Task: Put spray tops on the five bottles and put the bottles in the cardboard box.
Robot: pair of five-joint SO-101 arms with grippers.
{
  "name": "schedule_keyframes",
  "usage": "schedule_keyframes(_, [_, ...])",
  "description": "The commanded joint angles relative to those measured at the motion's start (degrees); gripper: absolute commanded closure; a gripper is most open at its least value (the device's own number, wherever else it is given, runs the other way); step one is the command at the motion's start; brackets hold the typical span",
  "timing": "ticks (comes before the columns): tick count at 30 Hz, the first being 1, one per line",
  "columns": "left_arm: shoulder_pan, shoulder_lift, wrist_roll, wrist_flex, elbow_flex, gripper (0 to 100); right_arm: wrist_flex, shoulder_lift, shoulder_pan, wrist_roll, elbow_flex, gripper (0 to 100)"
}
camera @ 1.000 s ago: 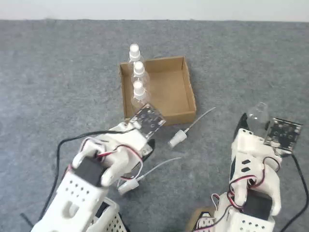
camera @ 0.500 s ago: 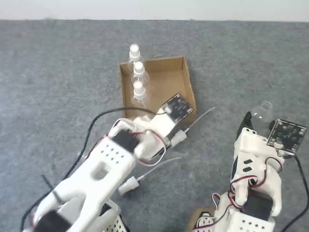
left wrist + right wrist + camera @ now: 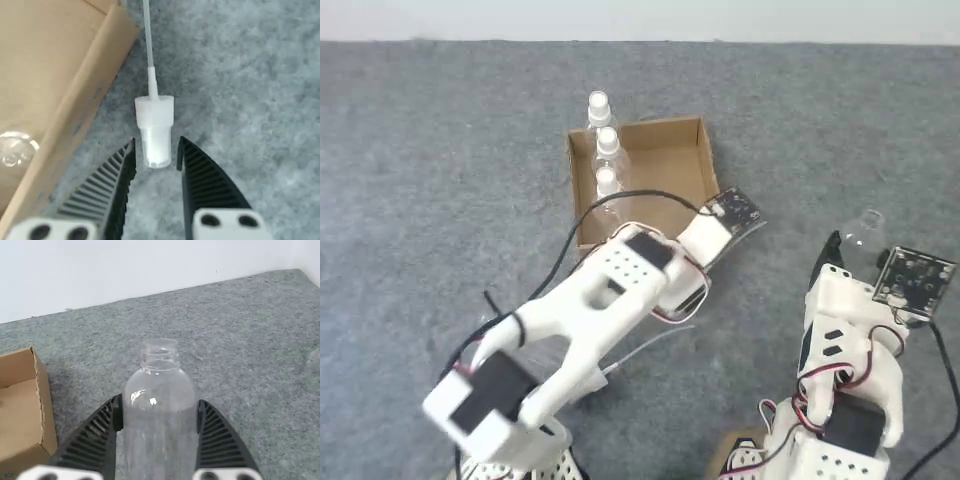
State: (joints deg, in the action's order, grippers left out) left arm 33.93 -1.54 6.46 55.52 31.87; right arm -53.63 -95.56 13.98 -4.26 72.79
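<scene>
A white spray top (image 3: 155, 132) lies on the grey carpet beside the cardboard box's outer wall (image 3: 75, 110), its thin tube pointing away. My left gripper (image 3: 156, 145) is open, one finger on each side of the cap, not closed on it. In the high view the left arm (image 3: 620, 290) stretches to the box's front right corner (image 3: 715, 190). My right gripper (image 3: 159, 412) is shut on a clear bottle (image 3: 159, 390) with a bare neck, held upright at the right (image 3: 860, 232). Three capped bottles (image 3: 607, 143) stand along the box's left wall.
A second spray top's thin tube (image 3: 655, 342) lies on the carpet beside the left arm. The white perforated base of that arm sits at the near edge. The box's corner (image 3: 20, 390) stands to one side of the held bottle.
My left arm has swung away from the near spray top and out to the spray top by the box's front right corner. The right arm and its bottle have barely moved.
</scene>
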Motion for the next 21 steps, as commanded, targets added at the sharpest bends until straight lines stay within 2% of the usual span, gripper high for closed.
schedule_keyframes(1, [-0.62,-4.66,-0.53,-1.49,-7.60,87,1.63,-0.84,0.66,-0.26,-0.70,95.4])
schedule_keyframes(8, [-0.09,-13.36,-0.62,-1.05,-14.29,87,1.45,-0.84,0.48,-0.26,-0.62,95.4])
schedule_keyframes(14, [0.00,-19.34,-0.62,5.45,-21.41,88,1.45,-0.84,0.48,-0.26,-0.62,95.4])
schedule_keyframes(19, [0.09,-21.27,-0.62,7.12,-25.01,98,1.36,-0.84,0.57,-0.26,-0.62,95.4])
schedule_keyframes(21, [0.44,-21.27,-0.62,7.21,-25.27,99,1.19,-0.84,0.22,-0.44,-0.62,95.4])
